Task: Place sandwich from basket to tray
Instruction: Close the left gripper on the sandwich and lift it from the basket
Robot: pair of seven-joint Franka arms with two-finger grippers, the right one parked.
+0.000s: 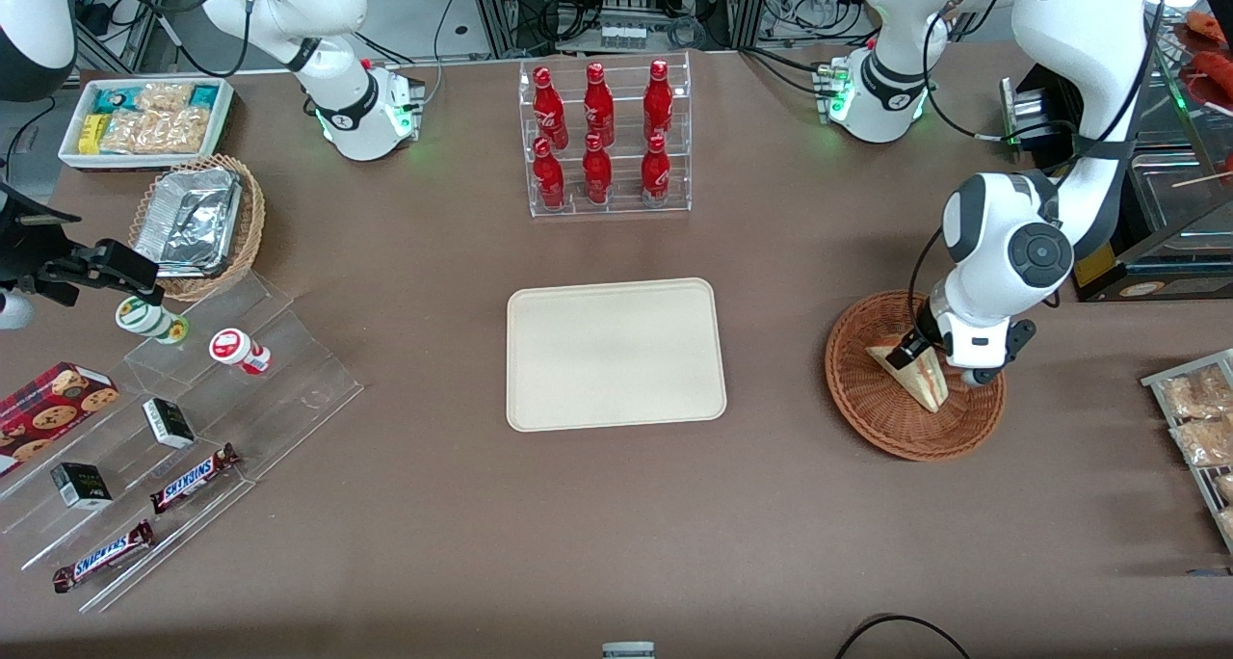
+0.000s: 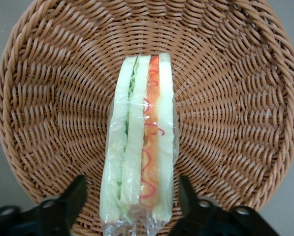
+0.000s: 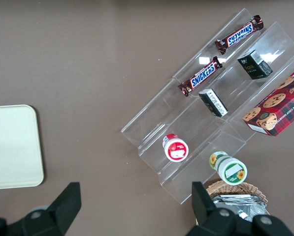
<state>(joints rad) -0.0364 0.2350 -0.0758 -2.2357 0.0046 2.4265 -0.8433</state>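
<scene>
Jaws are standing wide apart, one dark finger (image 2: 72, 199) on each side of the wrapped sandwich (image 2: 139, 147) without visibly pressing it, as the wrist view is showing. The gripper (image 1: 915, 348) is hanging low over the reddish-brown wicker basket (image 1: 857, 399) at the right of the front view, with the sandwich lying inside that basket, its cut side showing green lettuce and red-orange filling between pale bread under clear film.

The cream tray (image 1: 615, 353) is sitting bare in the middle of the front view, well apart from the basket. Above it in the frame, a clear tiered rack (image 1: 607, 139) is holding six red Coca-Cola bottles (image 1: 597, 110).

At the lower left of the front view, clear stepped shelves (image 1: 193, 428) are carrying two bars reading SNICKERS (image 1: 196, 478), small dark boxes (image 1: 169, 422) whose print is too small to read, and a red-and-white cup (image 1: 239, 350). A red chocolate-chip cookie box (image 1: 53, 404) is lying at the left edge. At the upper left, a tan wicker basket (image 1: 249, 225) is holding foil trays (image 1: 188, 221), and a white bin (image 1: 144, 119) is holding bagged snacks.
</scene>
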